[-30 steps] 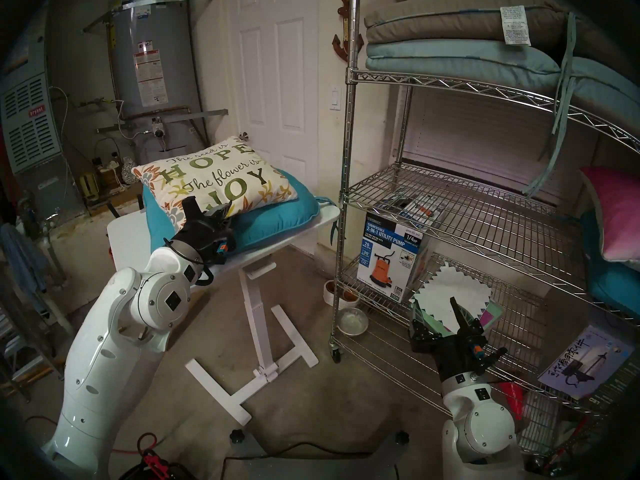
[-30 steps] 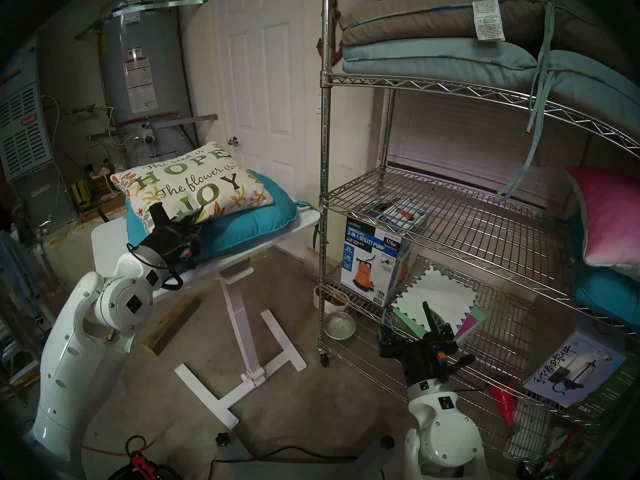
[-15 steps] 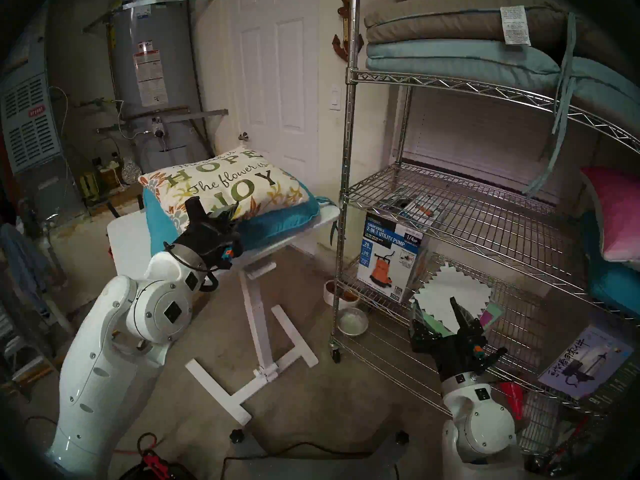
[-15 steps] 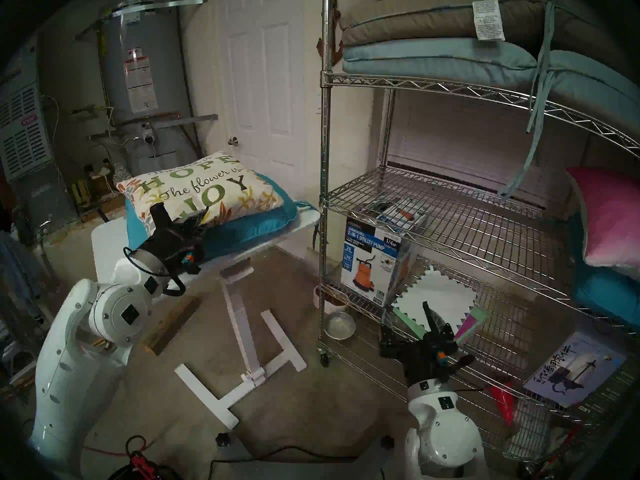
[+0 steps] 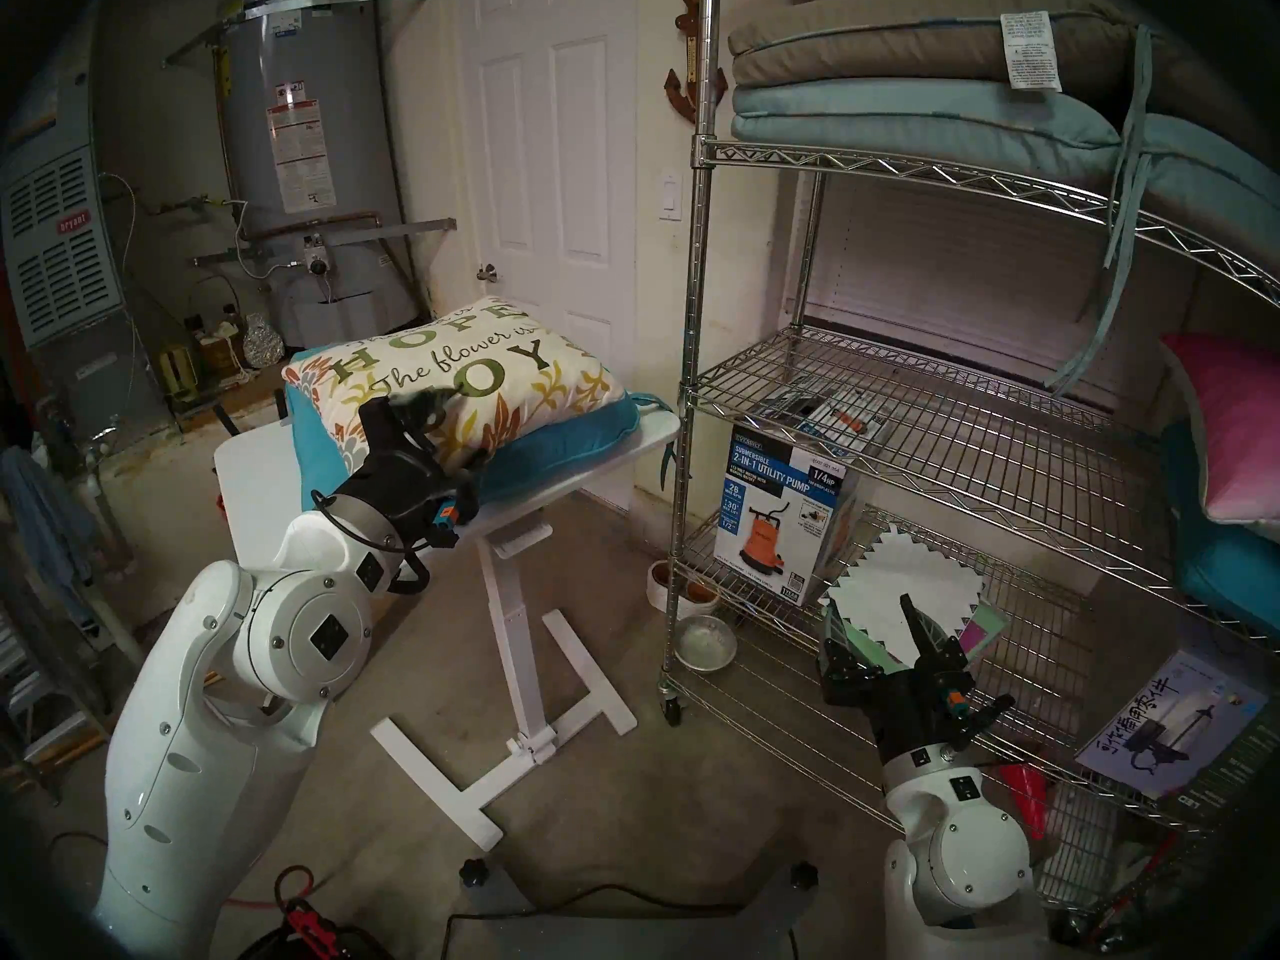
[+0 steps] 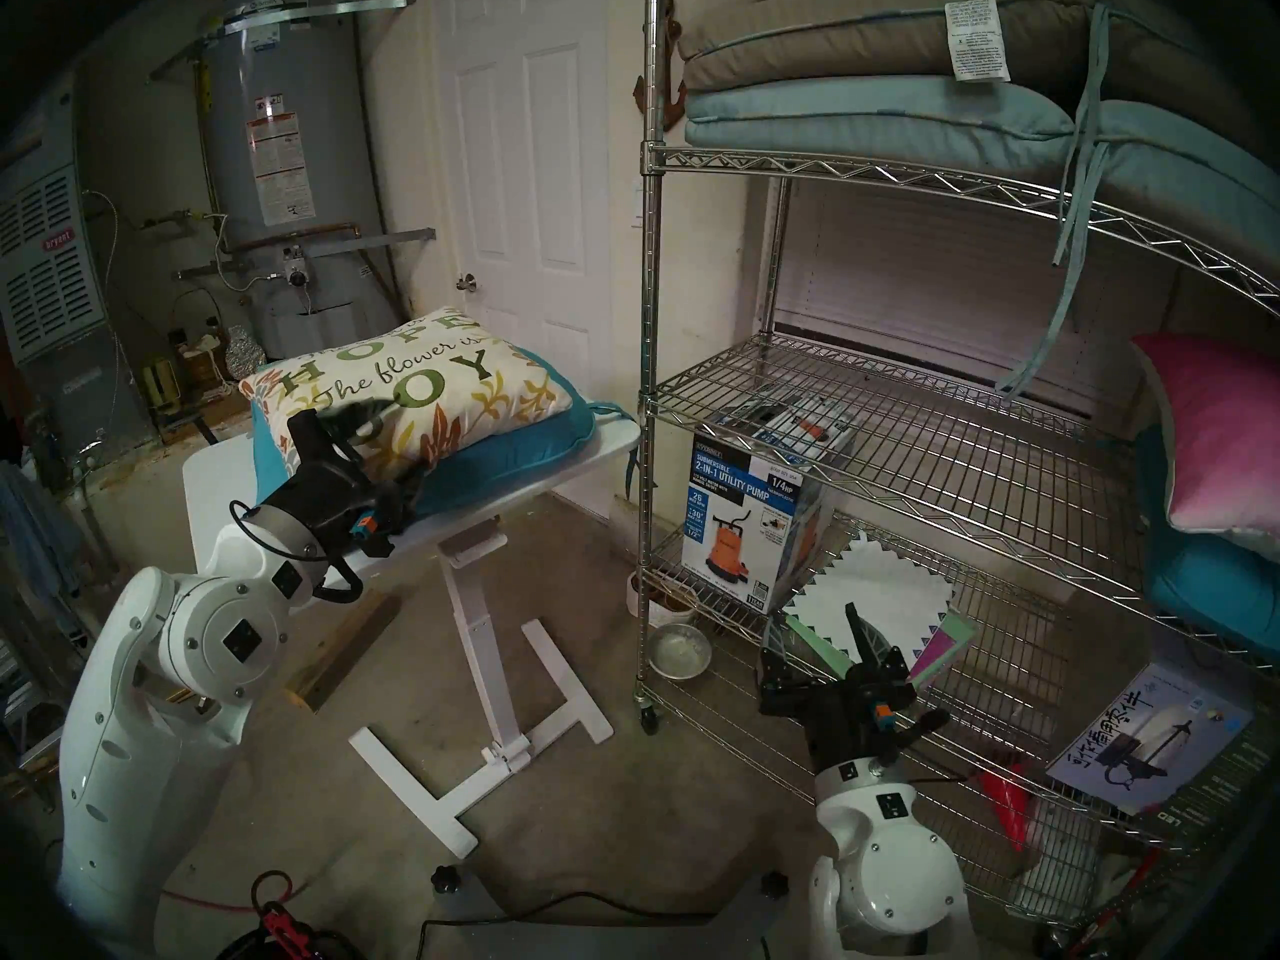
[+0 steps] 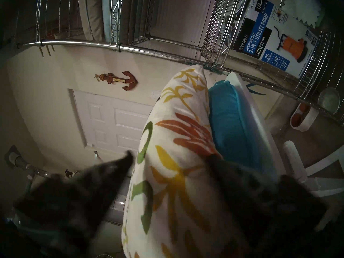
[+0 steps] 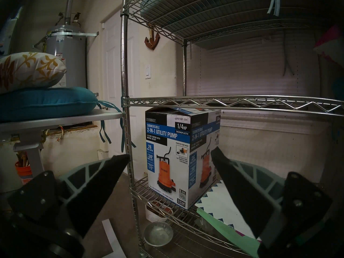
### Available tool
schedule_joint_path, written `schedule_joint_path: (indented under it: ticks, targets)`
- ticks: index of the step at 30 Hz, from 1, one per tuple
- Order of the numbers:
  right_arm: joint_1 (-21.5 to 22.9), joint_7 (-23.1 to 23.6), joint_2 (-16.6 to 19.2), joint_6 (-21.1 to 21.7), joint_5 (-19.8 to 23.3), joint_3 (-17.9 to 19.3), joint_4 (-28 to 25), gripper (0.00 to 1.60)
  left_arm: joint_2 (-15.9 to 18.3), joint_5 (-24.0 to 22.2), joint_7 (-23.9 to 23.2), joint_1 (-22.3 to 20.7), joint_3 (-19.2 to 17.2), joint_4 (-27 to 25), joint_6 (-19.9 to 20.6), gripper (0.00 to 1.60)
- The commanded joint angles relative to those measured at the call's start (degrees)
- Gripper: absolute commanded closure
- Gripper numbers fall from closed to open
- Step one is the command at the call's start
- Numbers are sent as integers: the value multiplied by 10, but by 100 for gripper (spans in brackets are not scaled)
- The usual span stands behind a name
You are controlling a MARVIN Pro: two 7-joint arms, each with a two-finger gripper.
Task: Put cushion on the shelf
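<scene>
Two claws show: the left claw point(image 5: 443, 429) is opening, letting go of the near edge of the cushion point(image 5: 478, 370), with one finger on top of the cushion and one under it. The cushion, cream with green words and orange leaves, lies on a teal seat cushion point(image 5: 554, 446) on the white desk point(image 5: 256, 467), just left of the shelf point(image 5: 900, 411) and not on it. The right claw point(image 5: 880, 633) hangs wide and holds nothing, low in front of the shelf, near a pump box point(image 5: 783, 515) on a lower tier.
</scene>
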Motion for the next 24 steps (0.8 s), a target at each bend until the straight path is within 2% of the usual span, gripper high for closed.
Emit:
schedule_joint_path:
  ticks: [1, 10, 24]
  targets:
    - [2, 0, 0, -2, 1, 0, -12, 0, -4, 2, 16, 5, -9, -15, -3, 0]
    - [2, 0, 0, -2, 1, 0, -12, 0, -10, -9, 19, 31, -16, -26, -6, 0]
    - [2, 0, 0, -2, 1, 0, -12, 0, -63, -64, 40, 75, 4, -77, -10, 0]
